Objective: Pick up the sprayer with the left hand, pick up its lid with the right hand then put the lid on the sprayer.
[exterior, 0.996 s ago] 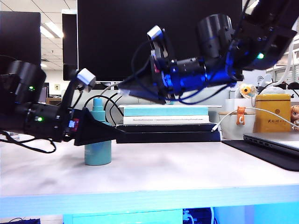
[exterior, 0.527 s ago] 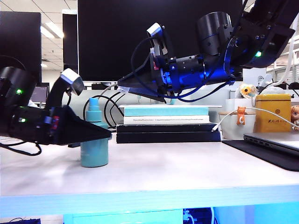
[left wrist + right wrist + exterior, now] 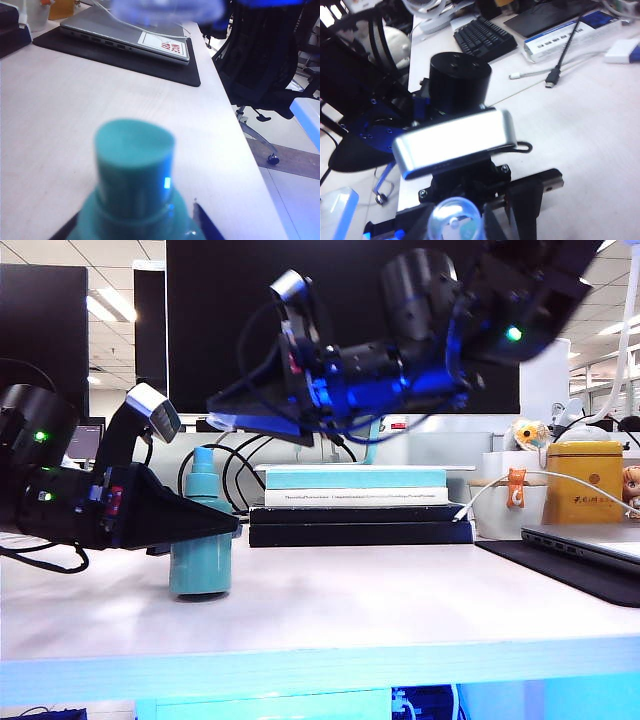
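Your left gripper (image 3: 215,523) is clamped round the middle of the teal sprayer (image 3: 202,540). Its base looks just off the table (image 3: 400,600), maybe still touching at one edge – hard to call. From the left wrist camera you only get the stepped nozzle top (image 3: 134,165) right up close.

The right gripper (image 3: 225,412) hangs just above and a touch to the right of that nozzle, jaws nearly shut on the little clear lid (image 3: 454,220) – you can see it pinched there with the teal top showing through it.

So you're lining up the capping. I'd keep the bottle dead upright and steady, bring the lid's open end square over the nozzle, then come straight down. Any tilt and a cap that small will probably skid off the shoulder.

Further back: a pale tabletop, a stack of books (image 3: 355,502), cables, a laptop (image 3: 585,545) on a dark mat, a yellow tin (image 3: 583,478), a big dark monitor (image 3: 260,320), office lights behind.
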`<state>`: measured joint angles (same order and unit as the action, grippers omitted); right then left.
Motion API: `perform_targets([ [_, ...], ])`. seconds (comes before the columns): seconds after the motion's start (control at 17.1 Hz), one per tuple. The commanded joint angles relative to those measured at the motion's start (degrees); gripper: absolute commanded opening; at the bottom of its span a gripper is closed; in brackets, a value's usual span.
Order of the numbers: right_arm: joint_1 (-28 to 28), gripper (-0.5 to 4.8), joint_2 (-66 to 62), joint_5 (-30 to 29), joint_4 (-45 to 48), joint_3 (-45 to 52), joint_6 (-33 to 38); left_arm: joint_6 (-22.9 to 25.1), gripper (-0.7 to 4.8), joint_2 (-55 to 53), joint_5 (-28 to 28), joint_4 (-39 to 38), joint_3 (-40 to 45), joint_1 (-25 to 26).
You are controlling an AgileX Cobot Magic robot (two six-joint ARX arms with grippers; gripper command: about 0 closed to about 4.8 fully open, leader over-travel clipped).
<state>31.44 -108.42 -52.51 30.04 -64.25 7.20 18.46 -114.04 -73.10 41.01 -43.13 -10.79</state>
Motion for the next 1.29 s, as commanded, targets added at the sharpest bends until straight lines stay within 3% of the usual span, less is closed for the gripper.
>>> perform_targets([
  [0.06, -0.04, 1.08, 0.20, 0.72, -6.47, -2.45, -4.59, 0.20, 2.36, 0.11, -0.11, -0.42, 0.00, -0.04],
  [1.29, 2.23, 1.07, -0.85, 5.16, -10.95, -2.99, -10.43, 0.22, 2.36, 0.11, 1.11, -0.68, 0.00, -1.14],
])
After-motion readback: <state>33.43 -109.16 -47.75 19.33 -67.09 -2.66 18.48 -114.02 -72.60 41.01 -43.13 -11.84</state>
